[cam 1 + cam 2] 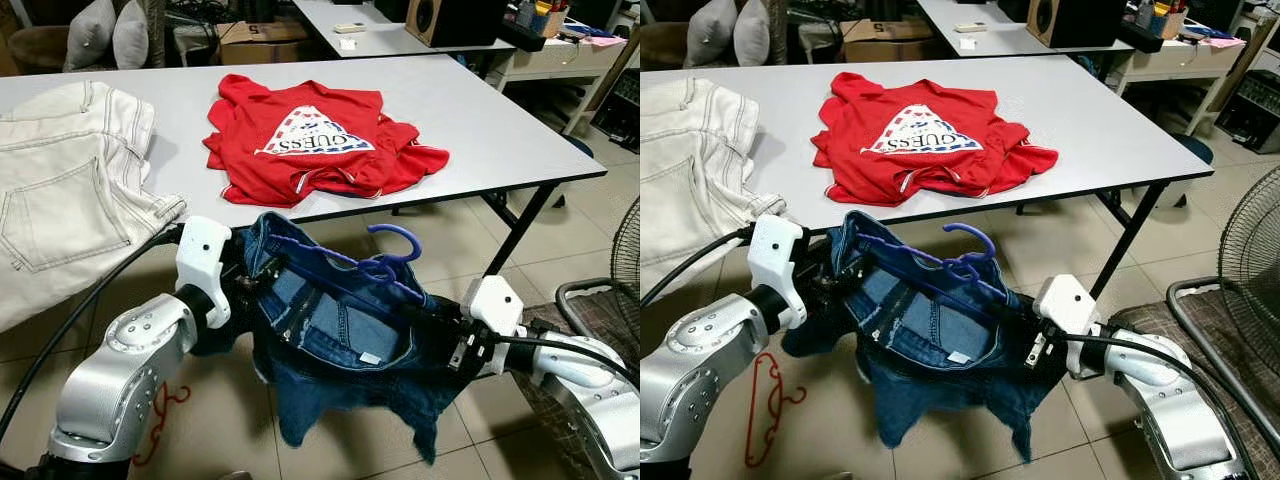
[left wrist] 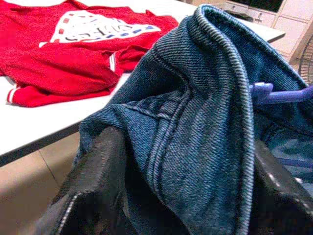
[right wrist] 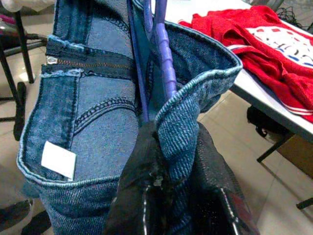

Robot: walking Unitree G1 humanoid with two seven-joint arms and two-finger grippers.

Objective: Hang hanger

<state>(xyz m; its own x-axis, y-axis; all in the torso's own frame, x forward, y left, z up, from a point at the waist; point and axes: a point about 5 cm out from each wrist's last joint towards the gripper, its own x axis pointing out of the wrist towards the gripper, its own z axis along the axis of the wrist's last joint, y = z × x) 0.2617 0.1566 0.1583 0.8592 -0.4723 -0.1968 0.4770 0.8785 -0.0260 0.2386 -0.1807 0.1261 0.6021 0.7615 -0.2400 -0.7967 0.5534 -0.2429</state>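
Note:
A pair of blue denim shorts [image 1: 340,350] hangs in the air in front of the table, stretched open at the waistband between my two grippers. A purple hanger [image 1: 385,262] lies across the waist opening, its hook pointing up. My left gripper [image 1: 243,278] is open around the left side of the waistband [image 2: 195,122]. My right gripper [image 1: 440,335] is shut on the right side of the waistband [image 3: 178,132], with the hanger's bar [image 3: 164,58] running just past its fingers [image 3: 142,181].
A grey table [image 1: 480,120] holds a red T-shirt [image 1: 315,140] in the middle and cream trousers [image 1: 70,190] at the left. A red hanger [image 1: 765,405] lies on the tiled floor. A fan [image 1: 1250,260] and a chair [image 1: 590,310] stand at the right.

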